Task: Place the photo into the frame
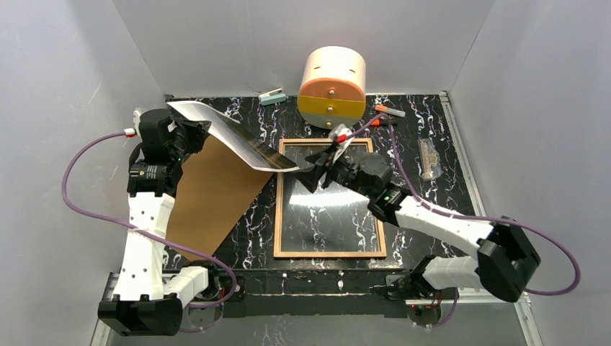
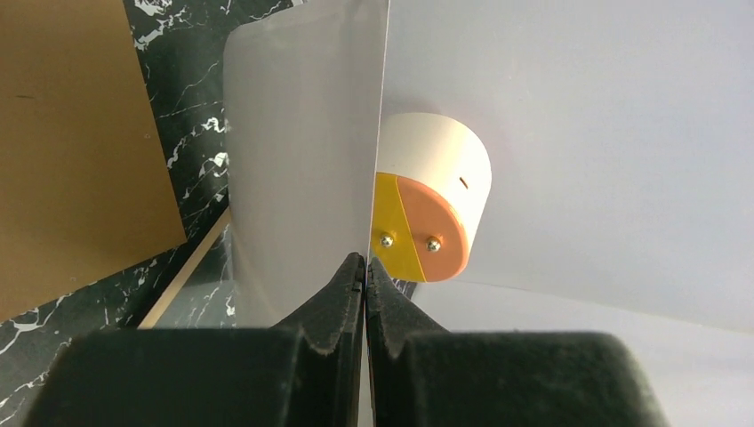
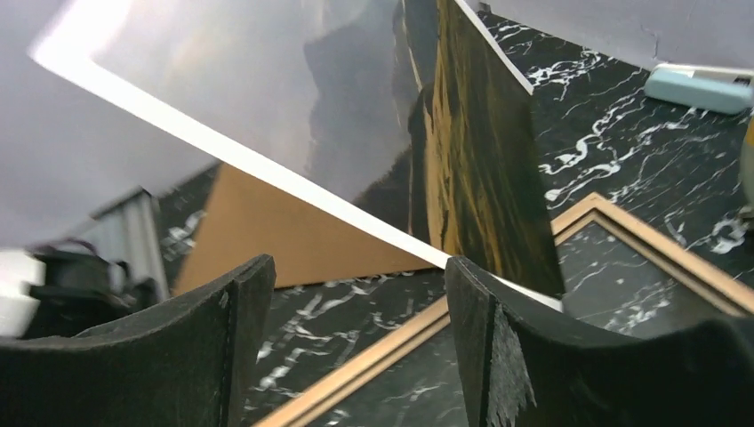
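Observation:
The photo (image 1: pixel 230 137) hangs curved in the air, its mountain print facing the frame. My left gripper (image 1: pixel 193 132) is shut on the photo's far-left edge. In the left wrist view the fingers (image 2: pixel 365 267) pinch the sheet, whose white back (image 2: pixel 302 160) shows. The frame (image 1: pixel 277 216) lies flat at the table's middle, tan rim up, glass inside. My right gripper (image 1: pixel 318 170) hovers open over the frame's far-left corner, beside the photo's lower right corner. In the right wrist view nothing lies between the open fingers (image 3: pixel 356 267); the photo (image 3: pixel 356 116) hangs just beyond them, above the frame rim (image 3: pixel 391 347).
A brown backing board (image 1: pixel 209 194) lies left of the frame, partly under the photo. A round peach and yellow container (image 1: pixel 331 86) stands at the back. Nearby are a small teal object (image 1: pixel 272 96), an orange-capped marker (image 1: pixel 389 110) and a clear packet (image 1: pixel 429 158).

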{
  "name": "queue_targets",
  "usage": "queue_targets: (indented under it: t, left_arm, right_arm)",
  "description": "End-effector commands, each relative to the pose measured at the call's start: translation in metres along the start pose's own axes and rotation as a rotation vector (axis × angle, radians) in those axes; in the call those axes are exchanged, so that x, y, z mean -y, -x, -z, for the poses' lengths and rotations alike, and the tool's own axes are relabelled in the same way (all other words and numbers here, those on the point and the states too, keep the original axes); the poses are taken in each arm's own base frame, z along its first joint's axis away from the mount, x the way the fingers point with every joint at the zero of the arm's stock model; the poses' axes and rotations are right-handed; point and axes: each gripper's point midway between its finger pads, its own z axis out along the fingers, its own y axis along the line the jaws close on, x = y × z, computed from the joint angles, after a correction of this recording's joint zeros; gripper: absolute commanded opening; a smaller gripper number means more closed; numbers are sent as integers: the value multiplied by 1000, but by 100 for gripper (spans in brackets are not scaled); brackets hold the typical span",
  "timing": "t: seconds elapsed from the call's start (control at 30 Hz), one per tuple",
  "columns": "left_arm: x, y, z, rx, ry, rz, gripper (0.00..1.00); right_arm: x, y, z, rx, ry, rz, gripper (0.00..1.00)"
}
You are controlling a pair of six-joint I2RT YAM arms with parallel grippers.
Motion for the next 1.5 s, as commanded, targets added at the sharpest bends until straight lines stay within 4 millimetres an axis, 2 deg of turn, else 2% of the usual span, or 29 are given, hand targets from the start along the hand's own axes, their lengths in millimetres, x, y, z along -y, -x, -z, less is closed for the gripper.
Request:
queue_targets:
  t: [0.0,0.13,0.23,0.53,0.8,0.9,1.0,1.1,1.13,1.2,1.27,1.3,1.33,1.4,1.47]
  left_arm:
    - [16,2,15,-14,-41,15,0]
    - [18,1,20,-25,-39,25,0]
    - [20,1,22,-24,-43,39,0]
    - [26,-5,35,-65,-70,65,0]
    - [30,-9,40,-93,-79,82,0]
    - [33,-8,43,-94,-90,89,0]
    - [37,-10,47,-108,-103,88,0]
    - [42,-7,53,-99,-120,89,0]
    - [44,-6,54,-94,-125,86,3]
    - [50,-4,59,-87,-150,79,23]
    - [63,-3,61,-93,-211,57,60]
    - [74,-3,61,-98,-264,41,75]
    - [82,-5,60,-113,-306,23,86]
    - [95,-12,60,-155,-365,-30,98]
    - [103,-17,60,-188,-398,-95,98]
  right_arm:
    - [-15,18,-23,114,94,430,78]
    - [-54,4,-31,180,253,611,79]
    - [-67,-10,-41,199,289,661,78]
    - [-37,-2,-68,373,71,812,66]
    - [-32,-16,-77,366,75,860,43]
    - [-31,-5,-77,400,42,821,34]
    - [-38,11,-73,437,49,814,26]
    - [-44,23,-69,452,54,812,7]
    - [-45,26,-67,456,56,809,2]
    - [-48,33,-62,469,54,793,1]
    - [-49,39,-57,479,49,777,1]
    - [-49,43,-55,483,44,775,1]
    - [-49,44,-54,481,41,773,1]
    - [-51,50,-50,486,40,765,1]
    - [-55,60,-45,495,42,752,1]
